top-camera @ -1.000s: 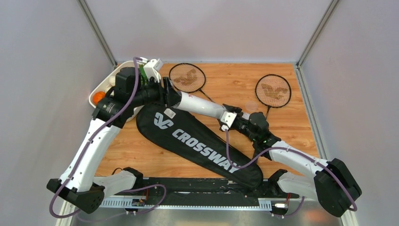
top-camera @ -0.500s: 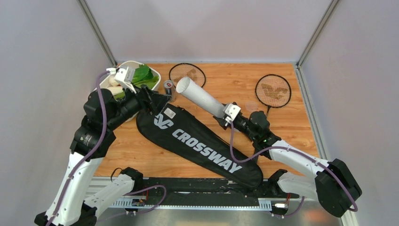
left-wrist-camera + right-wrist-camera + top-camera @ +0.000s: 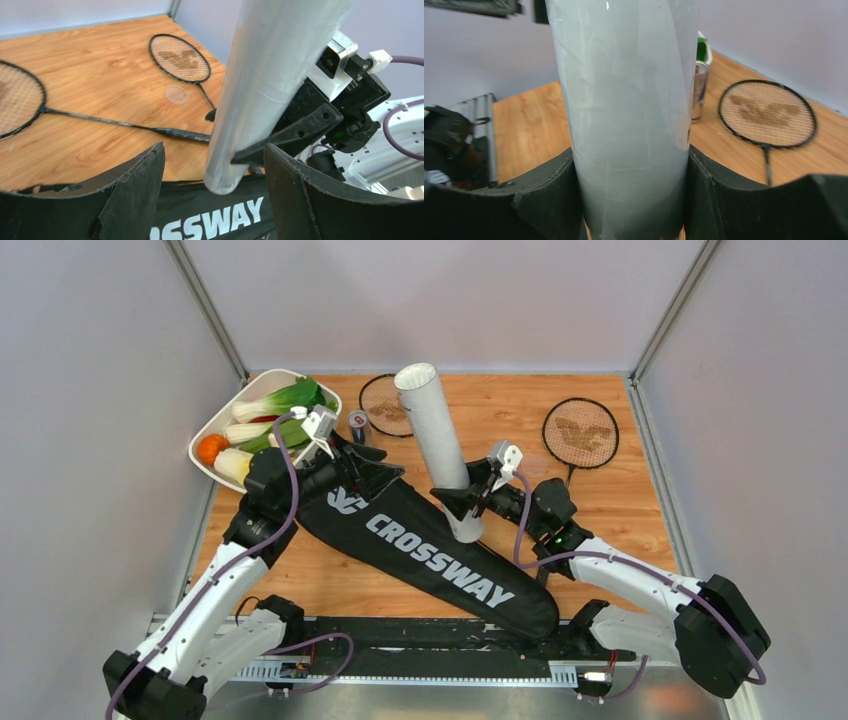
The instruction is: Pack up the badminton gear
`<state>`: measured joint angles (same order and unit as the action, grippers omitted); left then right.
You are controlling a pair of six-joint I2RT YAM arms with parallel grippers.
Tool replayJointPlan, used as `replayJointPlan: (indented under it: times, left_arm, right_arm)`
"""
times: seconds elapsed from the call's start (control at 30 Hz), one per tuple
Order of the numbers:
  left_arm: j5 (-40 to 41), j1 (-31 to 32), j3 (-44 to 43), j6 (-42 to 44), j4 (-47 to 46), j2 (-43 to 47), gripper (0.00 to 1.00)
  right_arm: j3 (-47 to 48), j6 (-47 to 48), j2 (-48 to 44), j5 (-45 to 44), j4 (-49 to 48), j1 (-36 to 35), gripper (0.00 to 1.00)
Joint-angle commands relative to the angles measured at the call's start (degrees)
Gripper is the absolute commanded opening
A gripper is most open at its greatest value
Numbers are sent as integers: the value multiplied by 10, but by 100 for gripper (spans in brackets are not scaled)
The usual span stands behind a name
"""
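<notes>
R jaws: right gripper (image 3: 631, 200) is clamping the white tube (image 3: 438, 445) low on its body, pads pressing both sides.
Tube: standing near upright, leaning a bit. Most of it is rising above the R jaws, bottom end poking just below them over the racket bag (image 3: 430, 545). Touching the bag or not, can't tell.
L jaws: left gripper (image 3: 215, 200) is hanging wide w/ nothing between. Tube is sitting just ahead of its tips, apart.
Tube handling: prob. light, thin-walled, crushable, smooth & slippery. It's riding top-heavy, so a gentle squeeze nearer mid-body looks safer.
Bag: soft, floppy, lying flat beneath both jaws.
Rackets: one racket (image 3: 581, 433) is lying beyond the R jaws, the other racket (image 3: 390, 405) beyond the L jaws. Thin, springy; take by the handle.
Shuttles: not seeing any.
Surface: wood-grain table (image 3: 620, 510), flat, looking smooth.
Room: grey walls are closing in on three sides. Drink can (image 3: 358, 426) & veg tray (image 3: 195, 447) are crowding the space beyond the L jaws.
</notes>
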<state>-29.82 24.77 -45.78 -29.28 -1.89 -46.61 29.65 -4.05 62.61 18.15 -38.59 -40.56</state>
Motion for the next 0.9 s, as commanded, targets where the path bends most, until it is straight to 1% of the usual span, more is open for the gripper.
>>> replayJointPlan:
  times: [0.0,0.03,0.1,0.17,0.27,0.37,0.47,0.6,0.77,0.87]
  left_arm:
    - [-102,6,32,-58,-218,-26,79]
    - [-109,10,52,-62,-273,-28,80]
    - [-115,15,74,-69,-327,-31,82]
    - [-114,17,81,-70,-345,-37,83]
    - [-134,18,86,-84,-377,-51,84]
    - [-166,21,98,-109,-445,-69,86]
    - [-176,29,98,-125,-459,-96,86]
    - [-173,43,100,-122,-469,-116,86]
    - [-166,48,100,-128,-471,-133,85]
    - [-169,48,106,-134,-476,-132,82]
  right_arm:
    - [29,-118,10,35,-106,-15,40]
    - [35,-129,17,45,-105,-16,40]
    - [41,-144,26,60,-109,-22,41]
    - [35,-152,32,70,-137,-31,43]
    - [31,-174,49,77,-167,-39,44]
    - [39,-188,75,99,-181,-43,43]
    - [41,-183,93,117,-203,-58,44]
    - [49,-165,112,126,-207,-83,46]
    - [51,-144,117,109,-203,-105,48]
    - [59,-150,124,98,-191,-107,53]
